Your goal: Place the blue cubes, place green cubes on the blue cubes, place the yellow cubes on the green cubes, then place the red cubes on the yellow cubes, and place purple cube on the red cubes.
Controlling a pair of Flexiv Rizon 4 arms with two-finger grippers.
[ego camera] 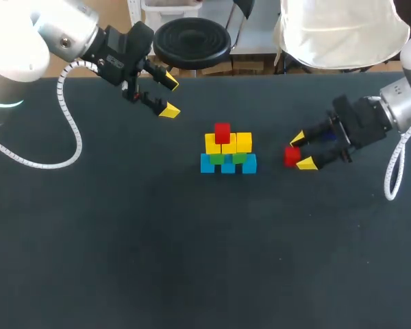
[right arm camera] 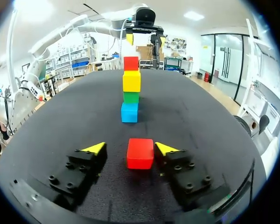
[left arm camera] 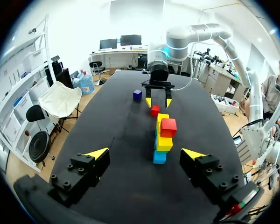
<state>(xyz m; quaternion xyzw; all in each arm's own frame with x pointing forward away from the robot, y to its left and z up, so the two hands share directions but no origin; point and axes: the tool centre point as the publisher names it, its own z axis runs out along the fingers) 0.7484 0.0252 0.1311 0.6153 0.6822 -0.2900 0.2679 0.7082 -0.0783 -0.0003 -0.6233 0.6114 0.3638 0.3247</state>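
Right wrist view had a small red cube point(right arm camera: 140, 153) sitting between the right gripper point(right arm camera: 129, 148) fingers, spread wide, not clamped. The left gripper point(ego camera: 170, 97) hung released too, back from the stack of coloured cubes point(ego camera: 227, 153).

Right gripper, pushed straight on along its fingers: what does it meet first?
The right gripper would first meet the loose red cube lying between its open jaws; beyond it, probably the cube stack.

A dark matte table point(ego camera: 123, 260) fills the scene.
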